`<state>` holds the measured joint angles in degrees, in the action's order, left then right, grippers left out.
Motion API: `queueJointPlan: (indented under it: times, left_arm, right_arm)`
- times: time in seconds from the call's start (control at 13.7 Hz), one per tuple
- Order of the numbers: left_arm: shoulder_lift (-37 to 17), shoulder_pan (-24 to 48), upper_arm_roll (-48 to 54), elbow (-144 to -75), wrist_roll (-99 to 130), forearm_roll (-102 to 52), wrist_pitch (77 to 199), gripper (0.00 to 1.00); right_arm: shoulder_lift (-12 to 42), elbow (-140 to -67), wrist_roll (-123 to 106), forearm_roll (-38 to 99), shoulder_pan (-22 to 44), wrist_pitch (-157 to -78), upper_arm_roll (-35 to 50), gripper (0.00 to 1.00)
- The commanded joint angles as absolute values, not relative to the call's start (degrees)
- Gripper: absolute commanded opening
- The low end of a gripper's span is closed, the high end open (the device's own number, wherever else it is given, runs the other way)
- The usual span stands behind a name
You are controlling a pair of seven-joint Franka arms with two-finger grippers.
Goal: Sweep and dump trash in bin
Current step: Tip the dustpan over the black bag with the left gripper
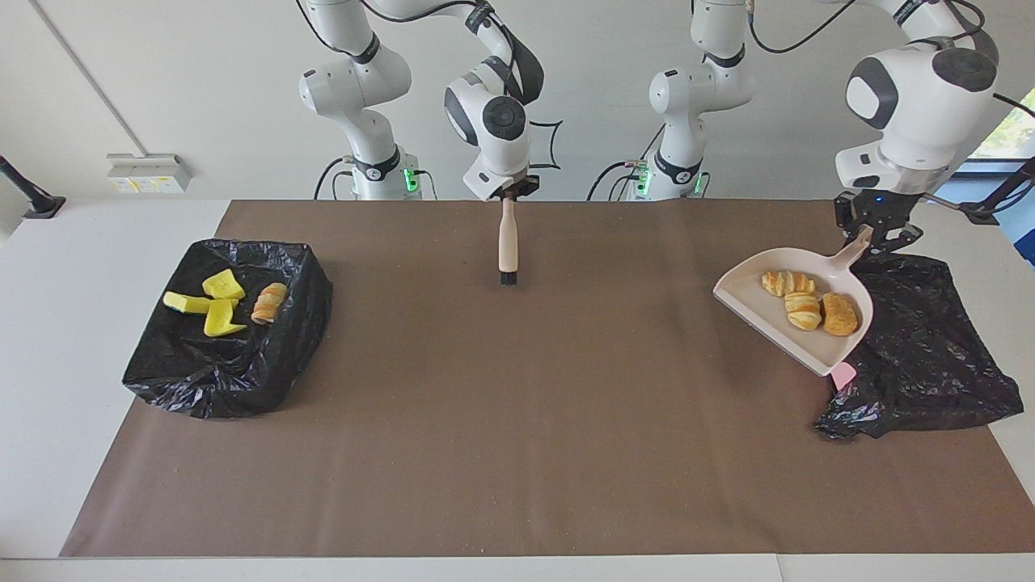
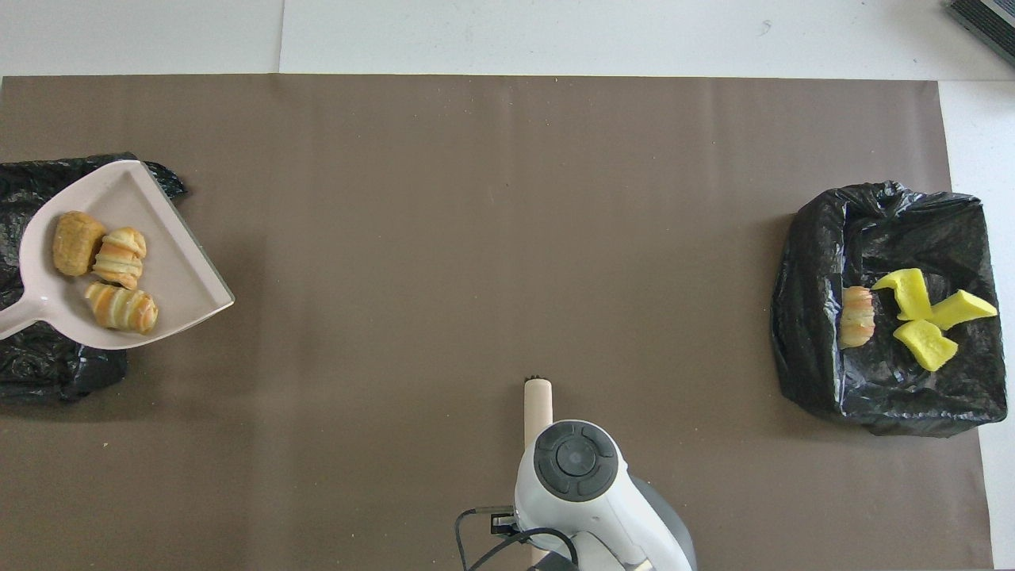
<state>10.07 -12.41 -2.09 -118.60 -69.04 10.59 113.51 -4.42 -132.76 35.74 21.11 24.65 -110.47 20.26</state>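
Facing view shows the left end effector [image 1: 876, 230] clamped on the handle of the dustpan [image 1: 776, 319], light loose trash [image 1: 804, 301] riding over the bin [image 1: 930, 356], while the right end effector [image 1: 509, 194] grips the brush [image 1: 508, 242].

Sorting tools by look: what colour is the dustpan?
Pale pink; the dustpan shows best in the overhead view.

A brown mat [image 1: 501, 420] covers the white table [image 1: 73, 339].
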Motion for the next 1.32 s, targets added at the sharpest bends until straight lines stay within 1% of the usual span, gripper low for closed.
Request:
queueJointPlan:
  times: [0.0, 0.07, 0.22, 0.44, 0.66, 0.73, 0.88, 0.95, 1.02, 1.1, 1.17, 1.24]
  left_arm:
    - [5.9, -20.6, -1.1, -111.3, -77.8, 10.9, 114.4, 0.00]
    - [3.7, -23.1, -1.1, -107.6, -79.5, 10.9, 114.4, 0.00]
    - [0.3, -26.7, -1.2, -103.7, -85.3, 13.3, 115.0, 0.00]
    - [-4.6, -28.0, -1.5, -98.3, -91.1, 24.6, 119.1, 0.00]
    - [-6.7, -27.3, -1.4, -98.1, -90.6, 38.9, 122.6, 0.00]
    - [-7.2, -27.4, -1.5, -98.1, -90.5, 40.5, 123.0, 0.00]
    - [-8.0, -27.3, -1.4, -98.1, -90.4, 44.7, 123.4, 0.00]
    - [-8.0, -27.1, -1.4, -98.1, -90.4, 47.1, 123.1, 0.00]
    - [-7.9, -26.5, -1.4, -98.1, -90.4, 48.3, 122.3, 0.00]
    - [-7.8, -25.9, -1.4, -98.2, -90.4, 50.0, 121.8, 0.00]
    - [-7.7, -25.8, -1.4, -98.1, -90.4, 51.5, 120.8, 0.00]
    - [-7.3, -25.5, -1.4, -98.1, -90.3, 52.5, 119.8, 0.00]
  right_arm:
    - [-5.2, -136.2, 35.2, 22.5, 26.7, -115.8, 20.1, 0.00]
    - [-4.9, -136.3, 35.1, 22.5, 27.4, -116.0, 20.0, 0.00]
    - [-4.7, -136.5, 35.0, 22.5, 27.5, -116.3, 20.0, 0.00]
    - [-4.1, -137.3, 34.5, 22.5, 27.5, -116.8, 20.0, 0.00]
    - [-2.9, -137.4, 34.7, 22.5, 27.5, -118.5, 20.0, 0.00]
    - [-2.8, -137.4, 34.5, 22.5, 27.5, -118.5, 20.0, 0.02]
    - [-2.7, -137.4, 34.4, 22.5, 27.3, -118.5, 20.0, 0.24]
    - [-2.6, -137.4, 34.2, 22.5, 27.1, -118.6, 20.0, 0.33]
    - [-2.5, -137.3, 34.1, 22.5, 27.1, -118.5, 20.0, 0.48]
    - [-2.2, -136.9, 33.6, 22.3, 27.0, -118.6, 20.0, 0.84]
    - [-1.3, -136.2, 32.6, 22.2, 26.7, -118.7, 20.0, 1.00]
    - [0.0, -134.5, 32.3, 22.1, 26.0, -118.6, 19.8, 1.00]
